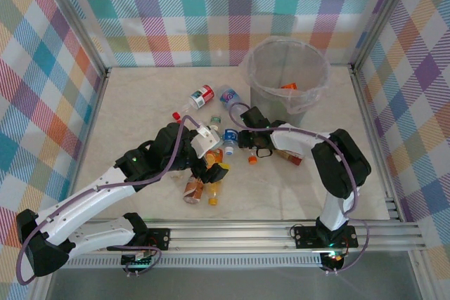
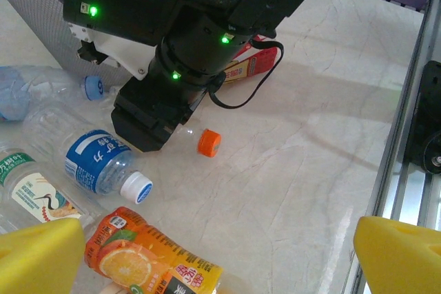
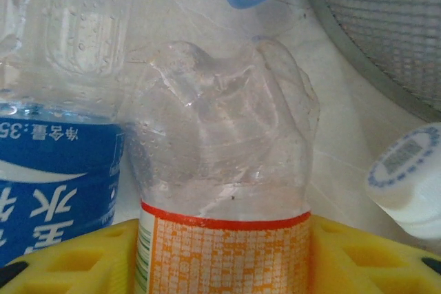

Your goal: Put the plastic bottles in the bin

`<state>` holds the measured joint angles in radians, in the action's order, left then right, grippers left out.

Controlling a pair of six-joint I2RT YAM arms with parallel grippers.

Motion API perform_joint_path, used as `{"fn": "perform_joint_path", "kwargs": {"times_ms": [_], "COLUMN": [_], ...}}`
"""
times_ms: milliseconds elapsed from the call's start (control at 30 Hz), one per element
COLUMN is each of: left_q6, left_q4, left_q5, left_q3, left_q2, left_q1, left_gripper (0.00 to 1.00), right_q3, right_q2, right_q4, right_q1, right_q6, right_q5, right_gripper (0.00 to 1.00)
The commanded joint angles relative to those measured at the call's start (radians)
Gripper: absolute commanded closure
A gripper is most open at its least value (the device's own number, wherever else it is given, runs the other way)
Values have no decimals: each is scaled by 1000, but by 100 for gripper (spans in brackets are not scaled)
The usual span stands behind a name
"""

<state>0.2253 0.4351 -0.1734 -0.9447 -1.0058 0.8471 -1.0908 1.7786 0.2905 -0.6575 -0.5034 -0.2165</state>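
Inside the bin (image 1: pixel 288 79) something orange already lies, too small and too veiled by the liner to name. Just in front of the bin, the right gripper (image 3: pixel 224 263) reaches low, its yellow pads still part open around a crumpled orange-labelled bottle (image 3: pixel 220 142), likely so it can be lifted over the rim. Further from the bin, the left gripper (image 2: pixel 220 266) hangs spread wide and empty above the loose plastic bottles (image 2: pixel 96 163), probably picking its next one. An orange cap (image 2: pixel 209 142) lies beside the right gripper. Whether it tops the crumpled bottle I cannot tell.
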Motion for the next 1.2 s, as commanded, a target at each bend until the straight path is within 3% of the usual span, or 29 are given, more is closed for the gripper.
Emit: {"fn": "perform_joint_path", "kwargs": {"times_ms": [0, 633, 900, 1167], "left_q6": [-12, -111, -135, -165], "left_q4": [-31, -189, -221, -329], "left_q5": [-11, -67, -93, -99], "left_q3": [10, -18, -100, -164], "left_q2": [9, 45, 4, -64], "left_q1": [2, 1, 0, 1], "left_gripper": [0, 0, 0, 0], "right_q3": [-6, 94, -32, -225], "right_q2": [-69, -460, -584, -575], "right_q4": [43, 192, 337, 441], "right_q1": [-21, -102, -100, -88], "right_q6": [31, 114, 168, 227], "right_q5": [-32, 7, -12, -67], "right_gripper": [45, 45, 46, 46]}}
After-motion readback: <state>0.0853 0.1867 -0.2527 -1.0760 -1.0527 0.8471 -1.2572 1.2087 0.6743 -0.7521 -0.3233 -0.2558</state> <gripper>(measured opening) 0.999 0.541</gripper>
